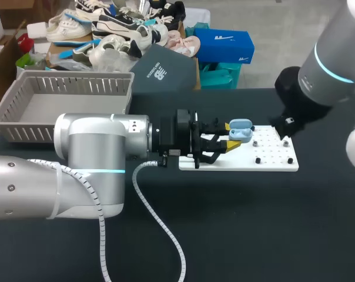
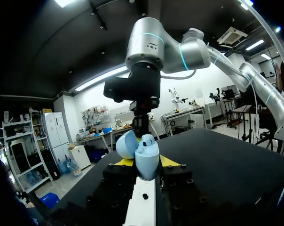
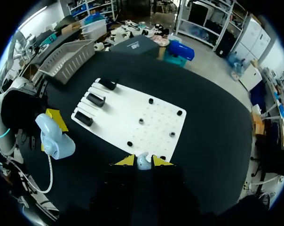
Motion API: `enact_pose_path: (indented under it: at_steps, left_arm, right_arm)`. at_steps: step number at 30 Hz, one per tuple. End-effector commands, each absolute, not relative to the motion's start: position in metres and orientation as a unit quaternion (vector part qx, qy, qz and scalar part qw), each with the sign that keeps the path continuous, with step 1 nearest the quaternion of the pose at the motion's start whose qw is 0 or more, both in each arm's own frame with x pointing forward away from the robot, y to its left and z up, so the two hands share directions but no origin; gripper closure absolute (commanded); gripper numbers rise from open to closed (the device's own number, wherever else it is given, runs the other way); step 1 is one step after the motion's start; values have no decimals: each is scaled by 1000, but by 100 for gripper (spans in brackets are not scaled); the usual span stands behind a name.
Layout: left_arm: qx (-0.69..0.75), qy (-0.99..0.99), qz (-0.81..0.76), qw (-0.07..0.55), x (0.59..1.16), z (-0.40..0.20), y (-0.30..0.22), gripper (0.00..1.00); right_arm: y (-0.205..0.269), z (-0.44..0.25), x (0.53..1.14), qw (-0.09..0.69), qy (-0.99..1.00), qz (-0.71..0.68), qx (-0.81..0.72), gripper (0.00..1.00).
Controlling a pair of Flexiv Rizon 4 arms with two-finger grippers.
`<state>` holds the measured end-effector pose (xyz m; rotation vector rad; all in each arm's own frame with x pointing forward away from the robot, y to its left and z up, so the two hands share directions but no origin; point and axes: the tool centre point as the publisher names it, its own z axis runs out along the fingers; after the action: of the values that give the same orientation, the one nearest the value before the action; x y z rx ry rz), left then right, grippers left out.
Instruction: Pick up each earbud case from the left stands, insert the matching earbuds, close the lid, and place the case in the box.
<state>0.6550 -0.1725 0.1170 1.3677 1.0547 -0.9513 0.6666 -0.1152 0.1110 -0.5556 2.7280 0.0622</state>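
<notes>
A light blue earbud case (image 1: 241,130) with its lid open sits between the yellow tips of my left gripper (image 1: 232,136), which is shut on it above the left part of the white board (image 1: 271,161). In the left wrist view the case (image 2: 145,153) stands upright in that gripper (image 2: 145,162), and one earbud (image 2: 148,140) shows inside it. My right gripper (image 3: 143,161) is shut on a small pale blue earbud (image 3: 143,162), above the board's (image 3: 151,117) right edge. The case (image 3: 55,140) lies off to its side. In the head view the right arm's wrist (image 1: 292,111) hides its fingers.
A grey slatted basket (image 1: 24,97) stands at the table's back left. Three black stands (image 3: 96,100) and several small black pegs (image 3: 151,100) sit on the white board. A dark flat box (image 1: 163,73) lies behind the board.
</notes>
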Motion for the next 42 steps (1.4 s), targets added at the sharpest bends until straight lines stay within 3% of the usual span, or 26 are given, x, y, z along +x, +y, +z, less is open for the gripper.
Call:
enact_pose_path:
  at_steps: [1,16,42]
  left_arm:
    - [577,446,-402,554,655,116,-173,100]
    - [577,446,-402,554,655,116,-173,100]
    - [577,446,-402,554,655,116,-173,100]
  right_arm:
    - [-125,142,620,206,957,16,-203,100]
    - [-103,175,585,218,925,18,-310,100]
    - [-31,185,615,224,860,87,-450,100]
